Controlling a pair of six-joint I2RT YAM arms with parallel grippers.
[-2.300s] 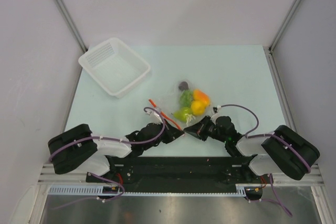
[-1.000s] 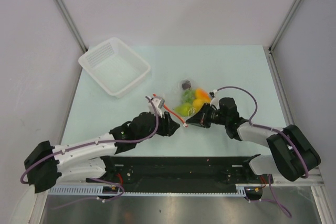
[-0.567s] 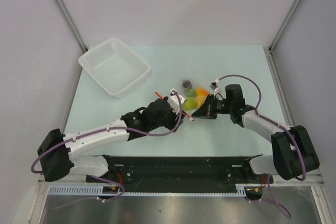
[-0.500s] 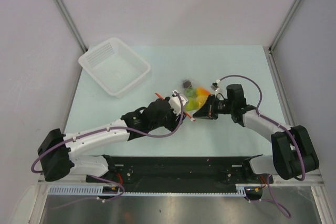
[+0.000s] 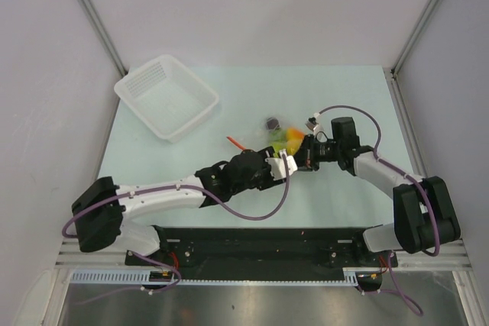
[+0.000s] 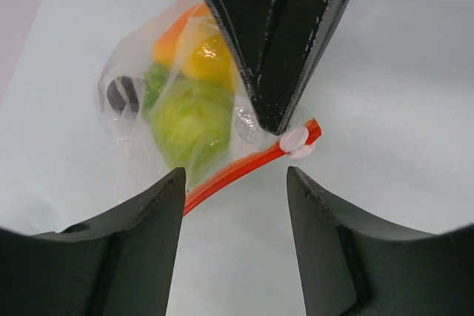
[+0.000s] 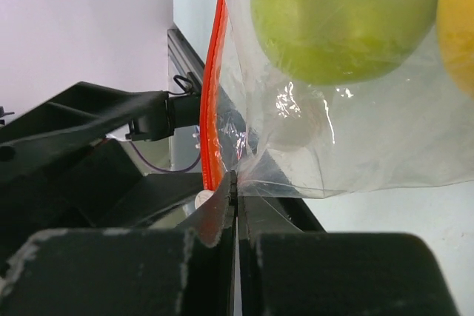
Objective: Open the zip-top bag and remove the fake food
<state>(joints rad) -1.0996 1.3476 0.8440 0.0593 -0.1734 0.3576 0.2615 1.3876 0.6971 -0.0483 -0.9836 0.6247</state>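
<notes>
Left gripper [image 6: 233,183]: jaws apart, holding nothing. Right gripper [image 7: 233,183]: clamped on a fold of the clear bag [image 6: 178,109], just under the zip strip [image 6: 237,172].

- From the left wrist camera, the strip runs slantwise across the gap between my left fingers [image 6: 133,227], with its white slider [image 6: 295,140] at the far end. The right gripper's black tip almost touches the slider.
- I cannot tell whether the left fingers are level with the strip or short of it.
- Bag mouth looks zipped along the stretch I can see.

Doing this step well, as I judge it:
- Hold the right pinch firm as the anchor. The plastic is thin and slippery, so a loose grip would let the fold creep out.
- Bring the left gripper on until the slider or the strip's lip sits squarely between the pads, then close on that, not on the film below it.
- Pull along the line of the strip, away from the right gripper. A sideways tug would only drag the whole bag.

Position: the bag [image 5: 281,139] is about mid-bench [image 5: 344,97], slightly toward the right edge, just beyond the two grippers. The left gripper [image 5: 279,167] is on its near side and the right gripper [image 5: 302,156] on its right. The fake food [image 6: 189,120] is all inside. The basket [image 5: 168,101] sits well apart at the far left corner.
</notes>
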